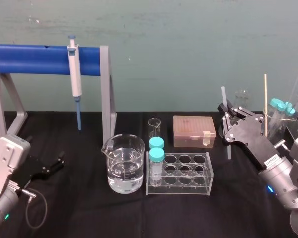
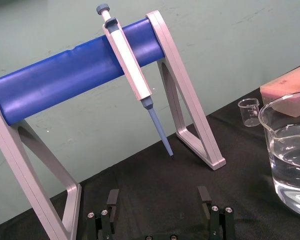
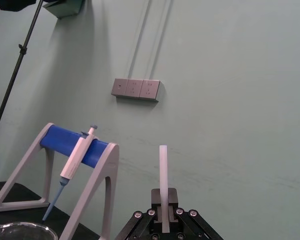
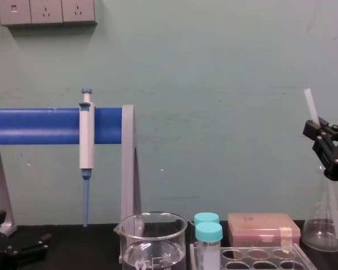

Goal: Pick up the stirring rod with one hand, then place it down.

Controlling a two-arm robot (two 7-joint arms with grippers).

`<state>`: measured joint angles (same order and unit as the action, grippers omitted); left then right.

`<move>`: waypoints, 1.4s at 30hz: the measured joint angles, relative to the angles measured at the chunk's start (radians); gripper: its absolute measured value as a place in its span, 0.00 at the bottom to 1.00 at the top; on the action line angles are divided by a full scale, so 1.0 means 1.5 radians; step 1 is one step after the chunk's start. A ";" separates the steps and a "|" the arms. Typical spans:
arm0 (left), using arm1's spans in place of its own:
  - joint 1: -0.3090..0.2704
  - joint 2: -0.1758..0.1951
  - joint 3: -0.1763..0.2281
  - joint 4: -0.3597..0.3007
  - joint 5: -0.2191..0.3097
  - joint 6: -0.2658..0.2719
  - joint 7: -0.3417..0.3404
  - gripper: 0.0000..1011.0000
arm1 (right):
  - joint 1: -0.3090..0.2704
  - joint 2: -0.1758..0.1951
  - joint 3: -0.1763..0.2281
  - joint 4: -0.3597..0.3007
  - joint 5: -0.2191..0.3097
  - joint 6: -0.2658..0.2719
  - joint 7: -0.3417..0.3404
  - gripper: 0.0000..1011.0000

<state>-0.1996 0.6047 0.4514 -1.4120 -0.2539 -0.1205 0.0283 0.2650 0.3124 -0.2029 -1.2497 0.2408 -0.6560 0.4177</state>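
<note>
Nearest you, at about 8 o'clock on the black cloth-covered table (image 1: 79,208), sits your left gripper (image 1: 56,164). It is black, blocky and screw-studded, and its two fingers (image 2: 112,198) are spread wide with nothing between them.

Near 6 o'clock stands a round clear glass beaker (image 1: 123,166), part-filled with water. Just at its 3 o'clock is a clear acrylic tube rack (image 1: 181,187) with round wells. Two teal-capped plastic tubes (image 1: 156,154) stand upright in the rack's end nearest the beaker.

At 3 o'clock, your right gripper (image 1: 227,113) is raised above the cloth. Its fingers are pressed together on the stirring rod (image 1: 223,96), pinching it well above its middle. The rod is long, thin, straight and translucent white, like a straw. It stands nearly upright, with its top leaning toward 11 o'clock in the chest view. You cannot tell whether its lower end touches the cloth.

Farther back, a small empty glass beaker (image 1: 154,127) stands at 12 o'clock of the rack, and a flat pinkish translucent box (image 1: 193,131) at 1 o'clock.

Farthest, at 10 o'clock, is a grey metal stand with a smooth blue bar (image 1: 39,59). It carries a white pipette with a blue tip (image 1: 75,74), hanging vertically. A clear glass conical flask (image 4: 321,228) stands behind your right gripper.
</note>
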 joint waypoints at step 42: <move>0.000 0.000 0.000 0.000 0.000 0.000 0.000 0.99 | 0.047 -0.022 -0.023 0.070 0.096 -0.022 0.158 0.07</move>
<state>-0.1995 0.6047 0.4513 -1.4120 -0.2539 -0.1206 0.0283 0.3349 0.2795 -0.2378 -1.1443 0.3841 -0.6885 0.6542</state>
